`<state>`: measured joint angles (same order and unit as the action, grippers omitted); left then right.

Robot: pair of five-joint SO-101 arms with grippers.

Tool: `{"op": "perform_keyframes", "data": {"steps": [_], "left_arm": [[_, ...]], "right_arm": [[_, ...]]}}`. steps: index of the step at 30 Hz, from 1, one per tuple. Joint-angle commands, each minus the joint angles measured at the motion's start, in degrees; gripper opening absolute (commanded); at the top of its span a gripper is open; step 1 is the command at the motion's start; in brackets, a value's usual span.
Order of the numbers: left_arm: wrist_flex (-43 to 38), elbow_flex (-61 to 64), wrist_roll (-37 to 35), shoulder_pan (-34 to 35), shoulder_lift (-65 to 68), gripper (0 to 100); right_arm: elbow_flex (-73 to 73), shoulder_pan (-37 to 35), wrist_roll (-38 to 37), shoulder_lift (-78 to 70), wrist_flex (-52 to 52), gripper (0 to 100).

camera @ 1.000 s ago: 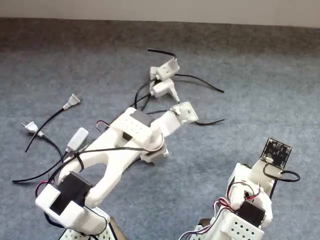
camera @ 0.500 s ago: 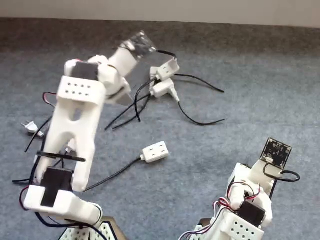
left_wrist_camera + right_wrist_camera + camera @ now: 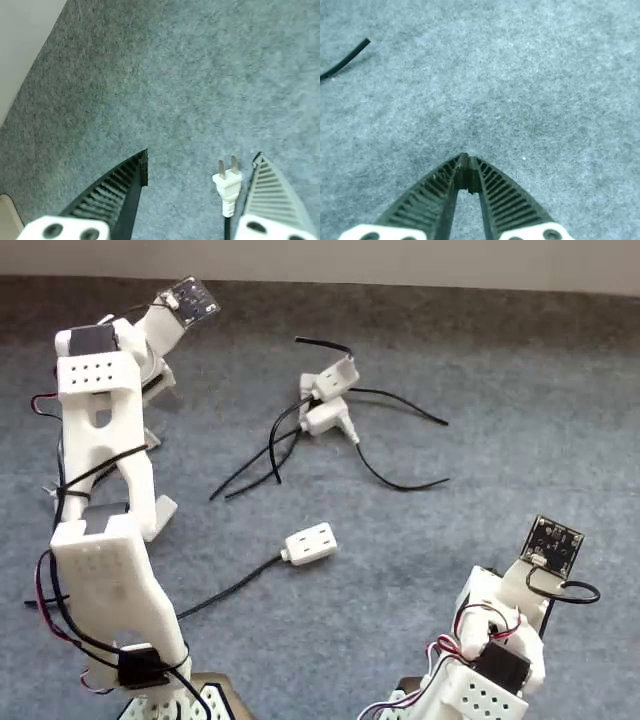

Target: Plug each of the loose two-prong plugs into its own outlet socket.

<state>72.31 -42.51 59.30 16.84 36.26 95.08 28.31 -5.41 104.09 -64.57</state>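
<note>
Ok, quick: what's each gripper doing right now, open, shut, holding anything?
Left gripper: open, holding nothing; a white plug lies loose between its jaws.
Right gripper: closed, empty.

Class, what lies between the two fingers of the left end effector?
A white two-prong plug with a black cord, lying on grey carpet near the pale finger, seen in the left wrist view.

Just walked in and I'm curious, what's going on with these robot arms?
Two robot arms are set to plug loose plugs into sockets. The left gripper hangs open over a white plug lying on the carpet, not gripping it. The right gripper is shut over carpet, holding nothing. A white socket block lies mid-table with nothing plugged in.
</note>
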Motion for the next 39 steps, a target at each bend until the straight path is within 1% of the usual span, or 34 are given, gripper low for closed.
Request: {"op": "perform_keyframes", "data": {"steps": [1, 5, 9, 14, 20, 24, 30, 32, 34, 37, 39], "left_arm": [[0.00, -8.57, 3.78, 2.51, 4.62, 31], [0.00, -16.13, 7.56, 4.53, 12.26, 27], [1.58, -23.43, 7.56, 5.76, 18.42, 26], [13.98, -28.88, 7.56, 5.23, 22.81, 26], [21.89, -34.77, 7.82, 4.97, 24.57, 26], [23.47, -35.56, 7.91, 5.05, 25.36, 26], [17.67, -35.65, 7.47, 5.05, 25.01, 26], [17.05, -37.05, 7.47, 5.05, 25.01, 26], [18.99, -39.96, 7.47, 5.05, 25.10, 26], [24.97, -43.91, 7.74, 4.97, 25.45, 26], [27.60, -44.18, 7.82, 4.88, 25.63, 26]], "right_arm": [[3.30, 0.04, 0.44, 0.84, 1.19, 1.0], [3.30, 0.04, 0.44, 0.84, 1.19, 1.0], [3.38, 0.04, 0.44, 0.84, 1.19, 1.0], [3.38, 0.04, 0.44, 0.84, 1.19, 1.0], [3.47, 0.04, 0.44, 0.84, 2.95, 1.0], [3.47, 0.04, 0.44, 0.84, 2.95, 1.0], [3.47, 0.04, 0.44, 0.84, 2.95, 1.0], [3.47, 0.04, 0.44, 0.84, 2.95, 1.0], [3.47, 0.04, 0.44, 0.84, 2.95, 1.0], [3.47, 0.04, 0.44, 0.84, 2.95, 1.0], [3.47, 0.04, 0.44, 0.84, 2.95, 1.0]]}}
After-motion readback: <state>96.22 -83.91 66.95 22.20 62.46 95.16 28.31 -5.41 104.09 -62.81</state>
